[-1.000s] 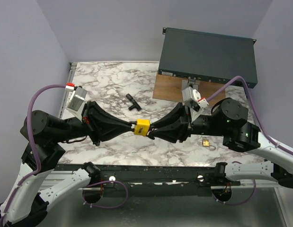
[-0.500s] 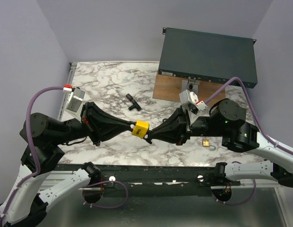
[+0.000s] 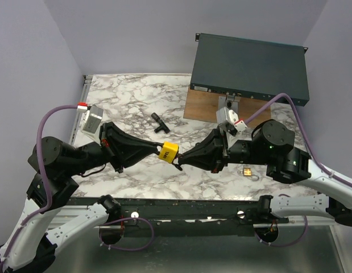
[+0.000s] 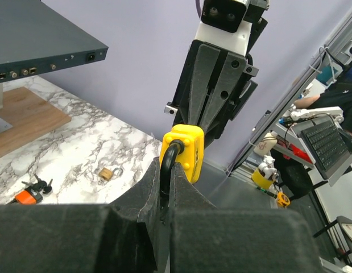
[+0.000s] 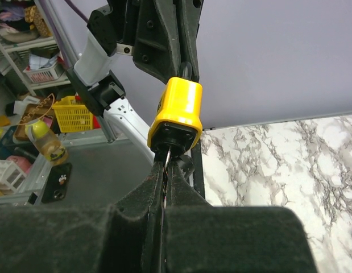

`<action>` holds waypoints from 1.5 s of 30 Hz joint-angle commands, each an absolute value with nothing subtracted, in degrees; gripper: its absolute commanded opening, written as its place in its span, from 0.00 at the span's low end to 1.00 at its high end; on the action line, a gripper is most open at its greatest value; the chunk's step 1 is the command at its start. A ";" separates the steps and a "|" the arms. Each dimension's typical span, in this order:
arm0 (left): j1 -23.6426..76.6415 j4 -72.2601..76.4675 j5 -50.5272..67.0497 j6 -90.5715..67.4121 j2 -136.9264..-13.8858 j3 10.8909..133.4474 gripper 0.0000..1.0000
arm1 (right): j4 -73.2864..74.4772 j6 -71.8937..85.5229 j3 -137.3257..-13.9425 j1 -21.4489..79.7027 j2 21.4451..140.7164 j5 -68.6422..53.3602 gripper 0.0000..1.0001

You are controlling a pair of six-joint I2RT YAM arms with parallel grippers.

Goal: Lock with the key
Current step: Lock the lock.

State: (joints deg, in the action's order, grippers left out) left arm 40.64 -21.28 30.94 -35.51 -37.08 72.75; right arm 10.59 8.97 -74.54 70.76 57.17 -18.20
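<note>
Though the top view blurs it, wrist views show left pincer [image 4: 164, 193] clamping padlock shackle [image 4: 169, 158], right pincer [image 5: 164, 173] clamping key [image 5: 166, 160].

The padlock [image 3: 169, 152] has a smooth yellow plastic shell, the key [image 5: 165, 164] is thin metal. The counter [image 3: 124, 102] looks like polished marble, and the far board [image 3: 201, 106] is matt wood.

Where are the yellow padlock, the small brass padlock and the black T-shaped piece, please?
yellow padlock [image 3: 169, 152], top view, middle of its yellow body.
small brass padlock [image 3: 247, 170], top view, on its brass body.
black T-shaped piece [image 3: 159, 121], top view, where its arms meet.
</note>
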 commanded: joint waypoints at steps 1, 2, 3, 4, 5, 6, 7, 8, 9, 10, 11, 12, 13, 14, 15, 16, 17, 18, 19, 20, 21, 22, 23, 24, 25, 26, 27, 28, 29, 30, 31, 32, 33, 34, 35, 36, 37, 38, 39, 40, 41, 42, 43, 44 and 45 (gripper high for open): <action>40.23 -16.36 24.52 -34.10 -35.94 73.69 0.00 | 14.41 9.48 -72.74 70.63 53.94 -18.04 0.01; 40.20 -16.30 24.52 -33.97 -36.02 73.74 0.00 | 14.49 9.45 -72.57 70.58 53.73 -18.07 0.01; 40.24 -16.19 24.42 -33.86 -36.06 73.72 0.00 | 14.53 9.56 -72.44 70.58 53.57 -18.11 0.01; 40.18 -16.26 24.14 -33.65 -36.17 73.74 0.00 | 14.68 9.56 -72.31 70.66 53.41 -18.16 0.01; 40.25 -16.19 24.00 -33.56 -36.13 73.72 0.00 | 14.83 9.57 -72.18 70.61 53.26 -18.25 0.01; 40.21 -16.36 23.77 -33.36 -36.22 73.87 0.00 | 15.01 9.57 -72.14 70.58 53.09 -18.17 0.01; 40.17 -16.41 23.44 -33.17 -36.30 74.00 0.00 | 15.27 9.59 -71.99 70.65 52.97 -18.03 0.01; 40.14 -16.48 23.10 -32.92 -36.25 74.14 0.00 | 15.44 9.56 -71.91 70.61 52.79 -17.95 0.01; 40.11 -16.59 22.80 -32.71 -36.29 74.26 0.00 | 15.68 9.60 -71.74 70.63 52.61 -17.78 0.01; 40.05 -16.77 22.46 -32.48 -36.34 74.43 0.00 | 15.86 9.66 -71.52 70.62 52.49 -17.75 0.01; 40.03 -16.89 22.14 -32.23 -36.39 74.53 0.00 | 16.02 9.63 -71.34 70.59 52.32 -17.66 0.01; 39.96 -16.82 21.98 -32.17 -36.27 74.53 0.00 | 16.11 9.80 -71.13 70.60 52.16 -17.60 0.01; 39.88 -16.79 21.74 -32.09 -36.26 74.60 0.00 | 16.24 9.79 -70.98 70.59 52.05 -17.53 0.01; 39.82 -16.58 21.56 -32.08 -36.22 74.47 0.00 | 16.42 9.90 -70.80 70.59 51.94 -17.72 0.01; 39.76 -16.36 21.45 -32.17 -36.13 74.29 0.00 | 16.52 10.02 -70.65 70.58 51.86 -17.80 0.01; 39.65 -16.13 21.40 -32.17 -35.97 74.22 0.00 | 16.59 10.13 -70.46 70.63 51.73 -17.76 0.01; 39.55 -15.93 21.23 -32.17 -35.95 74.10 0.00 | 16.61 10.26 -70.32 70.62 51.57 -17.78 0.01; 39.56 -15.77 21.00 -32.25 -35.85 73.95 0.00 | 16.61 10.34 -70.11 70.60 51.45 -17.92 0.01; 39.47 -15.27 20.78 -32.29 -35.78 73.60 0.00 | 16.55 10.50 -70.01 70.66 51.36 -18.03 0.01; 39.40 -14.97 20.11 -32.43 -35.62 73.36 0.00 | 16.52 10.63 -69.89 70.63 51.40 -18.11 0.01; 39.42 -14.45 19.74 -32.56 -35.43 72.99 0.00 | 16.52 10.76 -69.75 70.62 51.34 -18.25 0.01; 39.34 -14.18 19.28 -32.61 -35.23 72.74 0.00 | 16.52 10.86 -69.63 70.59 51.33 -18.33 0.01; 39.29 -14.26 18.66 -32.48 -35.15 72.60 0.00 | 16.52 10.96 -69.46 70.58 51.23 -18.38 0.01; 39.20 -14.12 18.26 -32.43 -35.07 72.45 0.00 | 16.52 11.13 -69.36 70.62 51.10 -18.38 0.01; 39.04 -14.14 18.01 -32.33 -34.92 72.39 0.00 | 16.59 11.20 -69.20 70.66 50.97 -18.37 0.01; 38.95 -14.16 17.70 -32.32 -34.96 72.25 0.00 | 16.68 11.26 -69.09 70.63 50.85 -18.40 0.01; 38.85 -14.05 17.53 -32.34 -34.90 72.07 0.00 | 16.77 11.40 -69.00 70.60 50.84 -18.37 0.01; 38.74 -13.89 17.05 -32.34 -34.85 71.94 0.00 | 16.86 11.36 -68.91 70.60 50.80 -18.39 0.01; 38.55 -13.89 16.57 -32.34 -34.71 71.75 0.00 | 16.87 11.51 -68.78 70.63 50.79 -18.40 0.01; 38.42 -13.67 16.33 -32.26 -34.65 71.59 0.00 | 16.96 11.55 -68.61 70.63 50.66 -18.33 0.01; 38.20 -13.59 15.76 -32.26 -34.56 71.42 0.00 | 17.11 11.60 -68.49 70.64 50.66 -18.34 0.01; 38.07 -13.46 15.38 -32.26 -34.41 71.17 0.00 | 17.23 11.70 -68.38 70.62 50.58 -18.28 0.01; 37.95 -13.33 14.63 -32.23 -34.24 70.96 0.00 | 17.25 11.81 -68.30 70.59 50.54 -18.44 0.01; 37.78 -12.89 14.15 -32.22 -33.96 70.42 0.00 | 17.23 11.95 -68.16 70.60 50.49 -18.55 0.01; 37.69 -12.47 14.09 -32.23 -33.82 70.15 0.00 | 17.23 12.00 -68.12 70.59 50.40 -18.44 0.01; 37.56 -12.55 14.29 -32.17 -34.04 70.15 0.00 | 17.29 12.12 -68.04 70.61 50.41 -18.06 0.01; 37.41 -12.98 14.43 -32.17 -34.38 70.22 0.00 | 17.43 12.21 -68.03 70.59 50.41 -17.32 0.01; 37.29 -13.29 14.36 -32.21 -34.69 70.08 0.00 | 17.84 12.14 -68.11 70.59 50.64 -15.83 0.01; 37.14 -13.69 14.19 -32.34 -34.94 69.70 0.00 | 18.47 12.11 -68.25 70.60 50.94 -13.25 0.01; 37.02 -14.24 13.64 -32.43 -35.21 69.17 0.00 | 19.22 12.32 -68.21 70.62 51.54 -10.24 0.01; 36.98 -14.86 12.99 -32.55 -35.26 68.58 0.00 | 19.85 12.58 -67.93 70.61 52.33 -6.32 0.01; 36.77 -15.33 12.11 -32.96 -35.27 67.45 0.00 | 20.15 13.28 -67.31 70.63 53.04 -2.65 0.01; 36.62 -15.99 11.14 -33.38 -35.39 66.39 0.00 | 19.94 14.11 -66.08 70.59 54.10 2.47 0.01; 36.22 -16.50 10.69 -34.08 -35.56 65.22 0.00 | 19.71 14.81 -65.16 70.53 55.40 5.44 0.01; 35.74 -17.08 10.64 -34.87 -35.94 63.86 0.00 | 19.82 15.56 -64.59 70.48 57.41 8.33 0.01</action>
State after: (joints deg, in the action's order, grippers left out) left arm 37.12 -16.78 15.27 -32.86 -34.54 68.03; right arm 16.93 12.71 -67.72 70.43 52.73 -7.53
